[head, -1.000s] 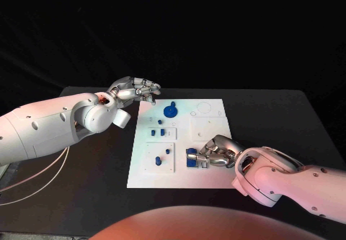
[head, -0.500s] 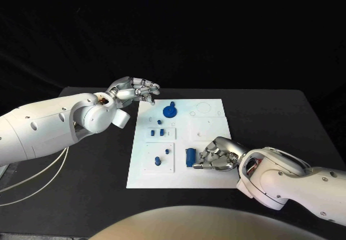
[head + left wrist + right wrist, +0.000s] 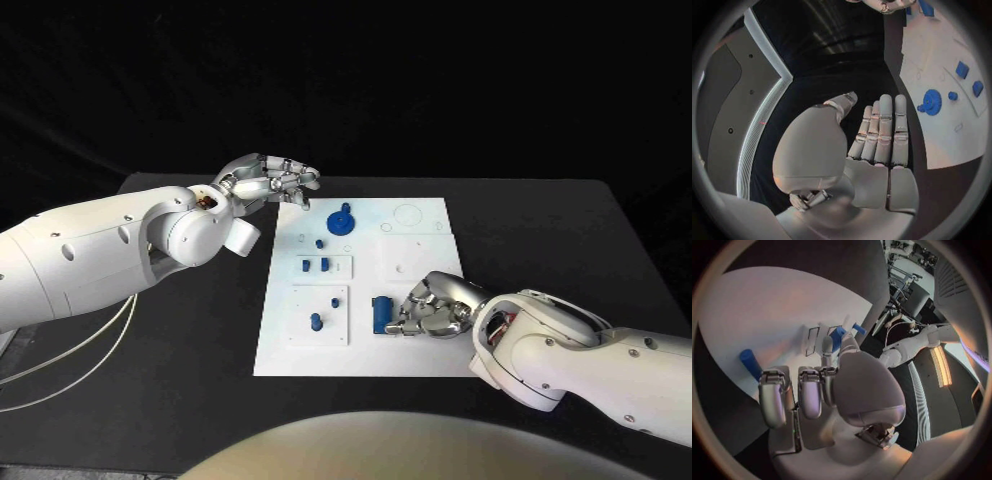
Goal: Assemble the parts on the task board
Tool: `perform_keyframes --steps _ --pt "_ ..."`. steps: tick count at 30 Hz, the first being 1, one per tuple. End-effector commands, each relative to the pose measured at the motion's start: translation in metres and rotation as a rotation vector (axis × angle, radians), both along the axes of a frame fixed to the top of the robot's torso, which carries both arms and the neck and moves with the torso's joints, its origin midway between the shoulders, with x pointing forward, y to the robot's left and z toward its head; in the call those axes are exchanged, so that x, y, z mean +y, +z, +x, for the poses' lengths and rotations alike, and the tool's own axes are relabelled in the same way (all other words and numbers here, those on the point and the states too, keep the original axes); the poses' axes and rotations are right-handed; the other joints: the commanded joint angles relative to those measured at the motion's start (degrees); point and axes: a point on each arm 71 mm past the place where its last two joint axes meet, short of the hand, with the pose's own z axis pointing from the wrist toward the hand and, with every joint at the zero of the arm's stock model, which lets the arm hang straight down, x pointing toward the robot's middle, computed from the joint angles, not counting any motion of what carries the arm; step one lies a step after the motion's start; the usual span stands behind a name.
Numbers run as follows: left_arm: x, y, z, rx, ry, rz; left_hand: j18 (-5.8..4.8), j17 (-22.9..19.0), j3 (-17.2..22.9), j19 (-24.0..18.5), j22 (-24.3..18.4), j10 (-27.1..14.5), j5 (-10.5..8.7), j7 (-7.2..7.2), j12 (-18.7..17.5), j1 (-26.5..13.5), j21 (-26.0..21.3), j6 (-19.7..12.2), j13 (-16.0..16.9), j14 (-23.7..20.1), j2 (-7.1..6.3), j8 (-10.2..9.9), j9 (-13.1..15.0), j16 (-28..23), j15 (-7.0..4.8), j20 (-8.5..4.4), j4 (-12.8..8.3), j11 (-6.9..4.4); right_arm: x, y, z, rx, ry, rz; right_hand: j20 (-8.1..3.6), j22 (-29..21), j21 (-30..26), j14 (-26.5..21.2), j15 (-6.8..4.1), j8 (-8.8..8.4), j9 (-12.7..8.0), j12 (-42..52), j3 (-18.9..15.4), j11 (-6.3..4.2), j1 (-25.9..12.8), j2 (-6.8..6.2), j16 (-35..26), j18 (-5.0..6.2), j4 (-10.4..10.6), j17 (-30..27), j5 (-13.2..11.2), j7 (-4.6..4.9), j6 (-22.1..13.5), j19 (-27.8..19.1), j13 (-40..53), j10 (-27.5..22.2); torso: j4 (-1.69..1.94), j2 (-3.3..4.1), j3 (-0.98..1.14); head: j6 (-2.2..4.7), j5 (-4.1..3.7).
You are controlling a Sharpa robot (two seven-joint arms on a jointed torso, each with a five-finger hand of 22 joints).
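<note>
The white task board (image 3: 418, 235) lies mid-table. A blue gear-like part (image 3: 342, 221) sits near its far edge, and small blue parts (image 3: 316, 322) stand in its left column. A long blue block (image 3: 381, 313) lies near the front, also seen as the blue block (image 3: 749, 362) in the right wrist view. My right hand (image 3: 433, 308) hovers over the board just right of that block, fingers curled in with nothing between them; its fingers (image 3: 811, 390) bend down toward the white surface. My left hand (image 3: 271, 180) hovers off the board's far left corner, holding nothing, with its fingers (image 3: 879, 135) stretched out side by side.
The black table (image 3: 188, 330) stretches to the left and right of the board. The gear part (image 3: 931, 101) and the board (image 3: 942, 135) show beside my left hand in the left wrist view. Thin white cables (image 3: 87, 360) hang beneath my left arm.
My right hand has drawn slightly right off the long blue block, which now lies uncovered on the board. The left arm has not moved.
</note>
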Motion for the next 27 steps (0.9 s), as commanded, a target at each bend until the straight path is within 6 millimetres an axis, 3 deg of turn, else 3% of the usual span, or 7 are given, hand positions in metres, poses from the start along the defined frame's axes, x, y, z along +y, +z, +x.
perform_keyframes --steps 1,9,19,27 --pt "-0.0010 0.0011 -0.0006 -0.001 -0.009 -0.012 0.52 0.05 0.22 -0.08 -0.05 -0.45 -0.04 0.02 0.26 -0.47 -0.20 -0.31 0.05 -0.48 0.21 0.13 -0.01 -0.19 0.03 0.20 0.01 -0.10 -0.0031 0.0004 0.0021 -0.028 -0.022 -0.023 -0.40 15.09 0.30 5.96 -0.60 0.57 0.79 0.44 0.12 -0.48 -0.43 1.84 0.23 -0.82 0.21 15.08 0.15 -0.10 0.63 5.99 12.93 4.51 -0.04 -0.04 -0.02 0.01 0.14" --pt "0.0040 0.0007 -0.0006 0.003 0.003 -0.004 0.52 0.07 0.27 -0.06 -0.07 -0.46 0.04 0.01 0.31 -0.49 -0.23 -0.33 0.06 -0.48 0.24 0.20 -0.02 -0.20 0.02 0.20 -0.03 -0.10 -0.0057 0.0006 0.0010 -0.022 -0.003 -0.015 -0.54 15.09 0.30 5.96 -0.73 1.00 1.85 0.89 -0.79 -0.55 -0.71 1.29 0.23 -0.82 0.18 15.08 -0.42 -0.16 0.55 5.99 13.20 4.73 -0.19 -0.10 -0.01 0.01 0.16" --pt "0.0042 0.0005 -0.0006 0.005 0.002 -0.005 0.52 0.07 0.27 -0.05 -0.07 -0.47 0.06 0.01 0.32 -0.48 -0.24 -0.35 0.06 -0.49 0.19 0.22 -0.02 -0.20 0.02 0.20 -0.08 -0.10 -0.0032 -0.0003 -0.0005 -0.002 0.028 -0.012 -0.59 15.09 0.30 5.96 -0.75 1.20 2.77 0.75 -1.88 -0.54 -0.73 0.36 0.23 -0.82 0.12 15.08 -0.92 -0.13 0.22 5.99 13.13 4.66 -0.07 -0.05 -0.04 0.01 0.16" --pt "0.0041 0.0006 -0.0007 0.005 0.002 -0.005 0.52 0.07 0.27 -0.05 -0.07 -0.47 0.06 0.01 0.32 -0.48 -0.24 -0.35 0.06 -0.49 0.19 0.22 -0.02 -0.20 0.02 0.20 -0.08 -0.10 -0.0020 -0.0009 -0.0011 0.007 0.040 -0.011 -0.50 15.09 0.30 5.96 -0.61 1.50 4.36 0.55 -3.95 -0.39 -1.97 -0.87 0.23 -0.82 0.19 15.08 -3.92 0.03 -0.01 5.99 13.04 4.57 -0.09 -0.05 -0.06 0.01 0.06"
